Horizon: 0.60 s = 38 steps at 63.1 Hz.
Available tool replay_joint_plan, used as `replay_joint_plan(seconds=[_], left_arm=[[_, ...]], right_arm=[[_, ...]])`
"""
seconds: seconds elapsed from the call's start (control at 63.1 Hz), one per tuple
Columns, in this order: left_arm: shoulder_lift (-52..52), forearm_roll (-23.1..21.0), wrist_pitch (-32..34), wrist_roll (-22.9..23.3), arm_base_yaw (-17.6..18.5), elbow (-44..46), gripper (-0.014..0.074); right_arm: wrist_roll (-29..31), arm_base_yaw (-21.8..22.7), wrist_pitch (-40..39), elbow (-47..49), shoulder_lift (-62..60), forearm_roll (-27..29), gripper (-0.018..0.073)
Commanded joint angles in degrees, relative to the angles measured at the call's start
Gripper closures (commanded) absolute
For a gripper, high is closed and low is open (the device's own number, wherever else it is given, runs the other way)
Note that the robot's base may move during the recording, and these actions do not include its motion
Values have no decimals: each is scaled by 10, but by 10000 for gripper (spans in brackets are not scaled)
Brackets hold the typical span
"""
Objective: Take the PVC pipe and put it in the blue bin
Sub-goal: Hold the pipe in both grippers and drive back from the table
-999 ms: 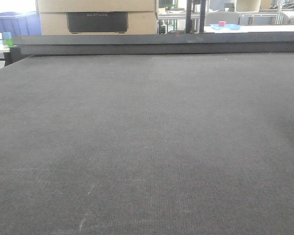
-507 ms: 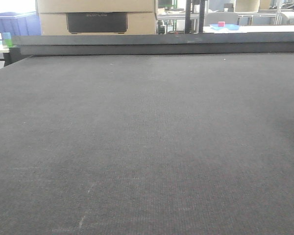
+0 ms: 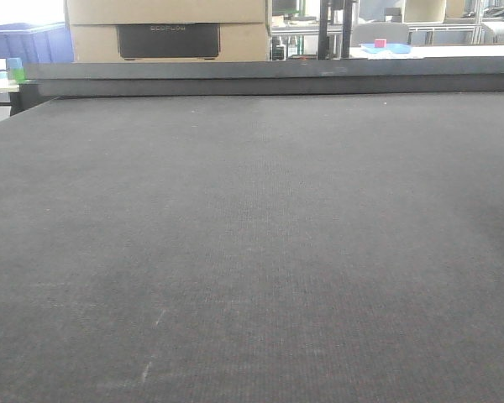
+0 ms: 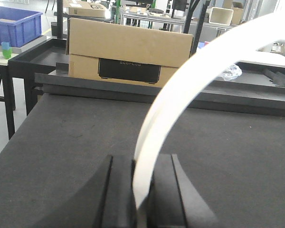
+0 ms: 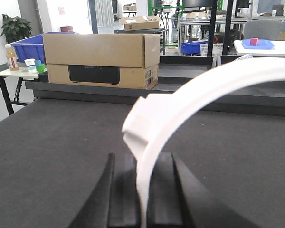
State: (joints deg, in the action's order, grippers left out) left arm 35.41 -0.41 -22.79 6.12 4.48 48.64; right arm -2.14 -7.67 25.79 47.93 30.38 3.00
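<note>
Above the dark surface [image 3: 252, 252], carry step in hand; the grab looks done. The left pincer [image 4: 142, 166] is narrowed to a slim gap, jaws pressed on the PVC pipe [image 4: 180, 95], which arcs up and to the right, clear of the surface. The right pincer [image 5: 142, 164] likewise clamps a white curved piece just below its squared end [image 5: 140, 118]; cannot tell whether both hold one piece. Front view shows neither arm nor pipe. The blue bin [image 4: 14, 21] sits well apart, far left past the cardboard box [image 4: 128, 52] — next move likely calls for a long leftward carry, grip firm, release only over the bin.
</note>
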Motion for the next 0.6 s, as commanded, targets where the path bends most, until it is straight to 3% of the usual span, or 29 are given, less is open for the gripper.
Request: replay_joint_plan(seconds=[0.0,0.587], left_arm=[[-3,-3,16,1,-1,0,708],[-3,-3,16,1,-1,0,708]], right_arm=[[3,0,-16,0,-3,-5,727],[3,0,-18,0,-3,-5,727]])
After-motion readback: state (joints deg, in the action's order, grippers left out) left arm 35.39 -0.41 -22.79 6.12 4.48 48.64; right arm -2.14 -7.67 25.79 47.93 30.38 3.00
